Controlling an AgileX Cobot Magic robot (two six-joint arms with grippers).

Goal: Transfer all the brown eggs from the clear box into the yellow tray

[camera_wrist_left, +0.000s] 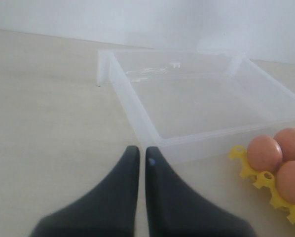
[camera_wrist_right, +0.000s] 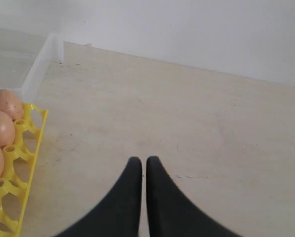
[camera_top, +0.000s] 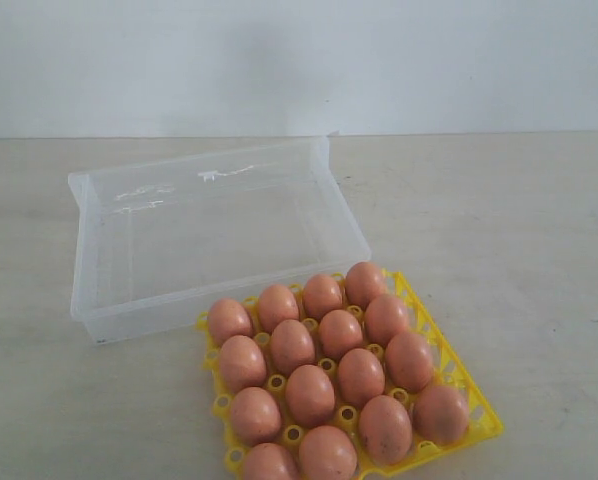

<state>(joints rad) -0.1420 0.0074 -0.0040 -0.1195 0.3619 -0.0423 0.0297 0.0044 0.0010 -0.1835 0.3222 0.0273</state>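
I see the brown eggs [camera_top: 324,380] all seated in the yellow tray [camera_top: 484,420], just beside the empty clear box [camera_top: 159,310]; left jaws and right jaws pressed together, holding nothing; my worry: a careless arm sweep could bump the tray and unseat eggs.

Soft, even light; slightly hazy.

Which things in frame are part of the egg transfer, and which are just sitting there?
Job:
- brown eggs, all in the yellow tray
- clear box, no eggs in it
- left gripper and right gripper, both shut

Not job:
- table
- back wall
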